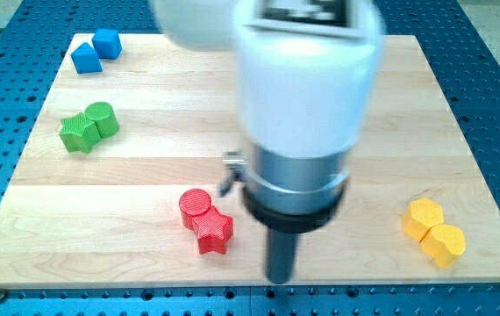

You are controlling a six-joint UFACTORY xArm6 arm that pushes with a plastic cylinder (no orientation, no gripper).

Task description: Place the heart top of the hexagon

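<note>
Our tip (280, 279) is resting low on the board (232, 167), close to its bottom edge; it is a bare rod end, so it is gripping nothing and touching no block. We are seeing it just to the right of the red star (213, 230), with a narrow gap between them. The red cylinder (195, 206) is sitting against the star's upper left.

At the view's right, near the bottom corner, the yellow hexagon (424, 217) and the yellow heart (445, 244) are lying pressed together, the heart below and slightly right of the hexagon, close to the board's right edge.

Along the left side two green blocks are touching: a ribbed one (78, 133), whose shape we cannot make out, and a green cylinder (101, 119). In the top left corner two blue blocks are huddling by the edge: a blue triangle-like piece (85, 58) and a blue cube-like one (107, 42).

Open wood is stretching between our tip and the yellow pair, and across the left middle of the board. Our arm's white body (307, 79) is hiding much of the upper centre.
</note>
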